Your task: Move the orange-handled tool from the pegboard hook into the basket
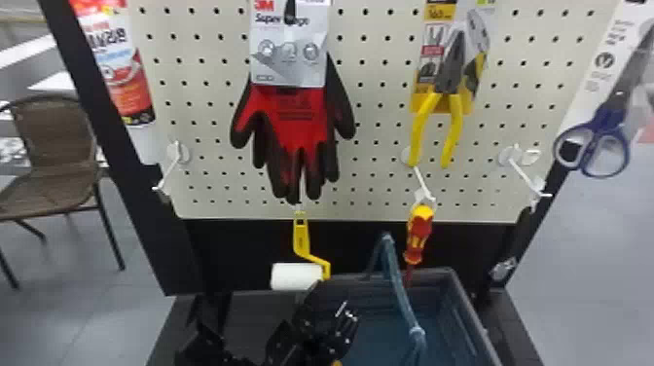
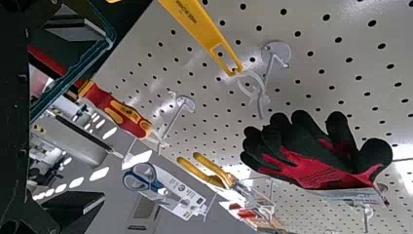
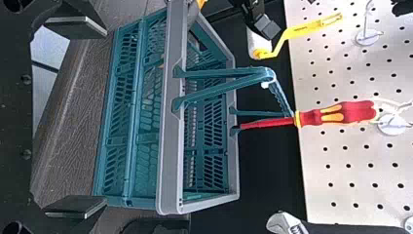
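- Pegboard [image 1: 204, 87] fills the back in the head view, a woven chair [image 1: 53, 146] off to its left. 1 black arm [image 1: 228, 350] enters from the bottom edge, its left gripper [image 1: 316, 331] low by the basket's [image 1: 467, 297] left side, near the white roller [image 1: 297, 276]. The screwdriver [image 1: 418, 233], red with yellow-orange panels, hangs upright on a hook [image 1: 423, 182], handle up, shaft down at the basket's rim. Red-and-black gloves [image 1: 297, 126] and yellow pliers [image 1: 443, 97] hang higher.
- Left wrist view: 2 fingers of the left gripper [image 2: 103, 114] stand spread, with nothing between their tips. Beyond are the roller's yellow handle, hung from its own hook, and the screwdriver, its handle at another.
- Right wrist view: the right gripper [image 3: 104, 119] faces the basket, 2 fingers wide apart and pinching nothing. Unlike the head view, this shows the basket's slotted teal side and an orange piece [image 3: 200, 3] at its rim; whether that piece or the screwdriver is the orange-handled tool, I cannot tell. 1 adjustable wrench [image 3: 282, 224] shows its jaw end.
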You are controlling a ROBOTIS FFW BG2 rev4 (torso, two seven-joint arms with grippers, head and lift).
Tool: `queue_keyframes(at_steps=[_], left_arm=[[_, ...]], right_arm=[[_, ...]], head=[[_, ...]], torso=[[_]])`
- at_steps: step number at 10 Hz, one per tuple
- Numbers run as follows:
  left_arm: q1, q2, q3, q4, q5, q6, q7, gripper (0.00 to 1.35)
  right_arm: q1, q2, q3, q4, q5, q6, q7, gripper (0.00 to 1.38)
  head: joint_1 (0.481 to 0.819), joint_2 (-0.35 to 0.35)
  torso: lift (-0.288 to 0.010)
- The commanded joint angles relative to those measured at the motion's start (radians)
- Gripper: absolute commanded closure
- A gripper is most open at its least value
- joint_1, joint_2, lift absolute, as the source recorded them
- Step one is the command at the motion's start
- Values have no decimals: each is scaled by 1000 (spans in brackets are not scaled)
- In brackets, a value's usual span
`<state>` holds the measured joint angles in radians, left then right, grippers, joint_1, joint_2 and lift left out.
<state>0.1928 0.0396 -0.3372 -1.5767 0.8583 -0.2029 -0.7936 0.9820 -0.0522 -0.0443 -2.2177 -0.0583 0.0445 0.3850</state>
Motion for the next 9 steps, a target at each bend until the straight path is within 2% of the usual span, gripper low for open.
queue_keyframes(at_steps=[1, 4, 9], left_arm=[[14, 2, 32, -40, -50, 26, 8, 133], [46, 2, 61, -67, -59, 37, 25, 133], [44, 2, 55, -69, -55, 42, 25, 133]], right_arm=[[0, 0, 0, 0, 0, 0, 0, 99], [2, 0, 0, 0, 0, 0, 0, 99], [0, 2, 0, 0, 0, 0, 0, 99]], head=[[549, 0], [549, 0], [549, 0]], torso=[[-100], [-100], [-100]])
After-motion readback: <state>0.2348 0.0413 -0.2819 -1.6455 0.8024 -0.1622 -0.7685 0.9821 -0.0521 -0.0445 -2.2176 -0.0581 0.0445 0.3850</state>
